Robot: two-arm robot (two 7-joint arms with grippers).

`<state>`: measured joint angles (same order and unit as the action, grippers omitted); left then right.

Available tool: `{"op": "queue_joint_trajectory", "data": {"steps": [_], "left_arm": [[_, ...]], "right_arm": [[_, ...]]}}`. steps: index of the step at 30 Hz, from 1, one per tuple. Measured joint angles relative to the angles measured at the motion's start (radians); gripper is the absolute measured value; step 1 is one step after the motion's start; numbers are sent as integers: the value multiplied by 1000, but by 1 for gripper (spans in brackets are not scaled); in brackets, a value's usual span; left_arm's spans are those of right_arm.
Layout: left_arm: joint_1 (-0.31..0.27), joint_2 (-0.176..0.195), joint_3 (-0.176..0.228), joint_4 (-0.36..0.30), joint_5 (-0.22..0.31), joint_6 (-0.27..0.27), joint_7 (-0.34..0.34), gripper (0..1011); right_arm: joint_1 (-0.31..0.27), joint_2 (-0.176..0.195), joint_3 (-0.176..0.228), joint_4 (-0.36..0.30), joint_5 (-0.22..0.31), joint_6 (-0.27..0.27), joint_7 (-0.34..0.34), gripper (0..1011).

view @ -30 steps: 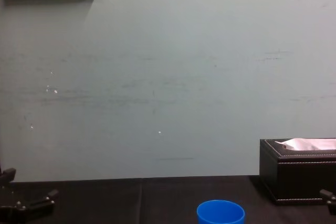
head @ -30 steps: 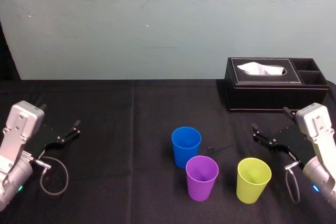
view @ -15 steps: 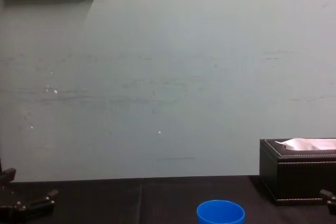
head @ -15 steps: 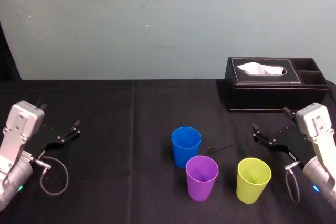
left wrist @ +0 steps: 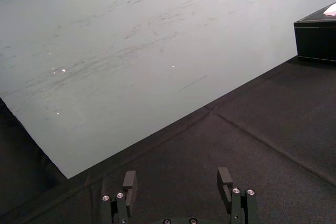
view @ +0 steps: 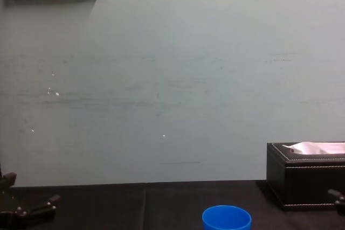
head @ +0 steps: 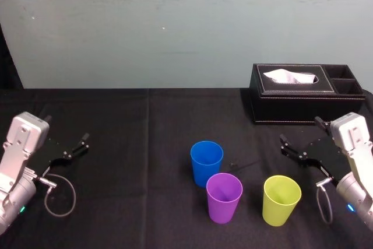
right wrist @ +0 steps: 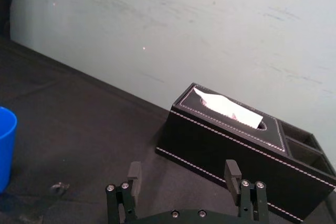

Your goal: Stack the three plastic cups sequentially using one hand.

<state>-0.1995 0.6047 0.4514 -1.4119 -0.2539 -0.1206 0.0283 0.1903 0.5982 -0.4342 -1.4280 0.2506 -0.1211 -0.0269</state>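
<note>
Right wrist view: the picture's edge cuts the blue cup (right wrist: 5, 145), ahead and to the left of the jaws of my right gripper (right wrist: 184, 174), down to a strip; the tissue box (right wrist: 231, 140), beyond those jaws, loses its far end likewise; a speck (right wrist: 58, 186) on the cloth (right wrist: 79, 124), just ahead of them, is too small to identify. Left wrist view: the edge reduces the box to one corner, far ahead and to the right of the jaws of my left gripper (left wrist: 177, 182). Chest view: the lower edge cuts the cup below its rim. Head view: the purple cup (head: 224, 196) hides part of its base.
</note>
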Motion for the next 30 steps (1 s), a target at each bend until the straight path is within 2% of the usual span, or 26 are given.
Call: {"op": "queue_joint_trajectory", "data": {"steps": [5,12,17,20,21,24,25,30], "left_arm": [[0,0,0,0,0,0,0,1000],[0,0,0,0,0,0,0,1000],[0,0,0,0,0,0,0,1000],[0,0,0,0,0,0,0,1000],[0,0,0,0,0,0,0,1000],[0,0,0,0,0,0,0,1000],[0,0,0,0,0,0,0,1000],[0,0,0,0,0,0,0,1000]], "right_arm": [[-27,3,32,-32,11,-1,0,1003],[-120,42,111,-123,96,2,36,1003],[-248,113,205,-215,222,32,115,1003],[-303,144,241,-242,267,34,153,1003],[-342,166,267,-259,293,33,182,1003],[-402,197,300,-281,318,13,223,1003],[-440,211,318,-292,326,-3,242,1003],[-530,233,355,-312,346,-41,292,1003]]}}
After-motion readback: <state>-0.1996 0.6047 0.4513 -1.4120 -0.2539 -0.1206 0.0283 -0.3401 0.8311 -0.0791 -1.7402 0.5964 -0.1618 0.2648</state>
